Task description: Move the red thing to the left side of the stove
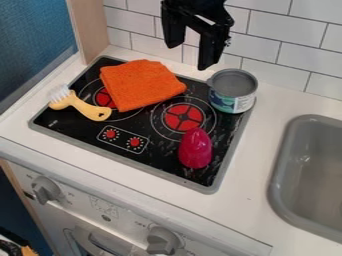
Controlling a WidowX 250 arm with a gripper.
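High over the back edge of the stove, near the top of the view, my gripper (190, 54) hangs open with nothing between its fingers. The red thing (195, 149), a pinkish-red rounded object with a tapered top, stands upright on the front right part of the black stove top (157, 161). It is below and well apart from the gripper. On the stove's left side lie an orange cloth (139, 85) and, in front of it, a yellow-handled brush (79, 106) with white bristles.
A grey can (232, 92) with a patterned label stands at the stove's back right corner. The grey sink (310, 175) is on the right, set in the white counter (257, 145). A tiled wall (284, 57) rises behind, and a wooden post (87, 27) stands at the back left.
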